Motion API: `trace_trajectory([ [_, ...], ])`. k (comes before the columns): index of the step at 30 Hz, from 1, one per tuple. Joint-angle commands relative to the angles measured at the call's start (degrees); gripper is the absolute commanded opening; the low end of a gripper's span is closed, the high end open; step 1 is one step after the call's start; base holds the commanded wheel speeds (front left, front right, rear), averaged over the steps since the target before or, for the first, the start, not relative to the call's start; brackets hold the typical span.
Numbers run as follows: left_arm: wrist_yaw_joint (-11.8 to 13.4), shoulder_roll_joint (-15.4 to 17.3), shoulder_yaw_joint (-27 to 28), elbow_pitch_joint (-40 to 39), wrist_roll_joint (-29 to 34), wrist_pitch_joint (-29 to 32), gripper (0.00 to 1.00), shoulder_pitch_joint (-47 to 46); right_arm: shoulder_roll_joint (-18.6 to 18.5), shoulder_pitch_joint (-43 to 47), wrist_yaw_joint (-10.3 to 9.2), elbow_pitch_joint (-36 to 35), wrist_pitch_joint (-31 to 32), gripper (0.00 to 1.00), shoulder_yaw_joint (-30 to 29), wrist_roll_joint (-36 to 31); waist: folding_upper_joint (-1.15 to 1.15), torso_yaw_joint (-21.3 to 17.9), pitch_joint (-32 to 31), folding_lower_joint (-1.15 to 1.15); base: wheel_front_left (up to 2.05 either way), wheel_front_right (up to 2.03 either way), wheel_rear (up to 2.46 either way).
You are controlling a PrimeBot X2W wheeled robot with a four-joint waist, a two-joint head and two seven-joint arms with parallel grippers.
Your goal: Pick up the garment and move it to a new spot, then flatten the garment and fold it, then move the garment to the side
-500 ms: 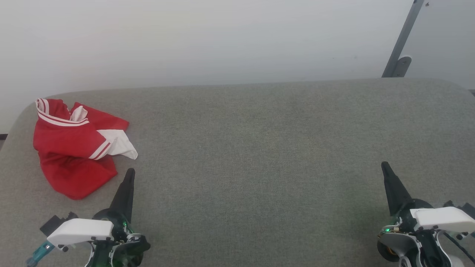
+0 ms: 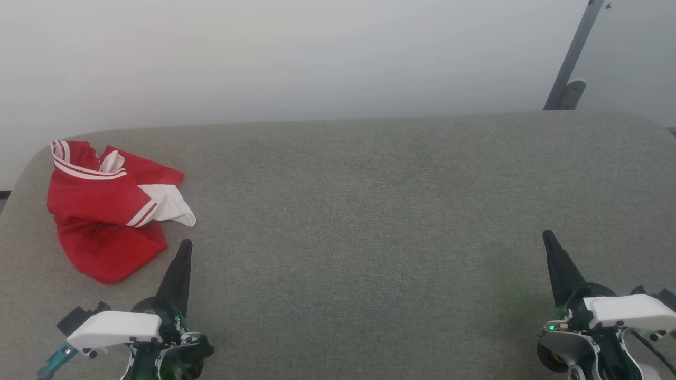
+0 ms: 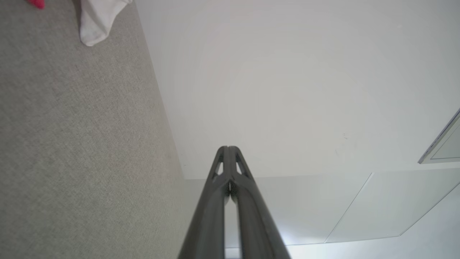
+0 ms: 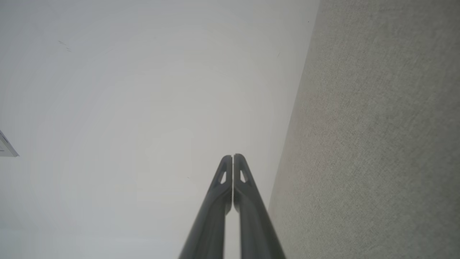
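left tool: closed, low left | right tool: closed, low right

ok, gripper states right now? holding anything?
Left gripper: jaws closed, holding nothing; red shirt lies apart from it.
Right gripper: jaws closed, holding nothing.

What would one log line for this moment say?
stage: not started | shirt: crumpled, left end of grey surface | left tool: shut, empty, near shirt, not touching | right tool: shut, empty
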Motion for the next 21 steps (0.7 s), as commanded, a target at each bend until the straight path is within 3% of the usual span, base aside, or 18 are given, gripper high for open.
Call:
trace_trajectory([
  [1, -0.2, -0.1, 0.1, 0.0, 0.1, 0.1, 0.0, -0.7, 0.2, -0.3, 0.02, 0.1, 0.1, 0.0, 0.0, 0.3, 0.0, 0.0, 0.0, 0.0, 0.0, 0.0, 0.0],
  [21, -0.2, -0.1, 0.1, 0.0, 0.1, 0.1, 0.0, -0.7, 0.2, -0.3, 0.02, 0.1, 0.1, 0.0, 0.0, 0.3, 0.0, 0.0, 0.0, 0.0, 0.0, 0.0, 0.0],
])
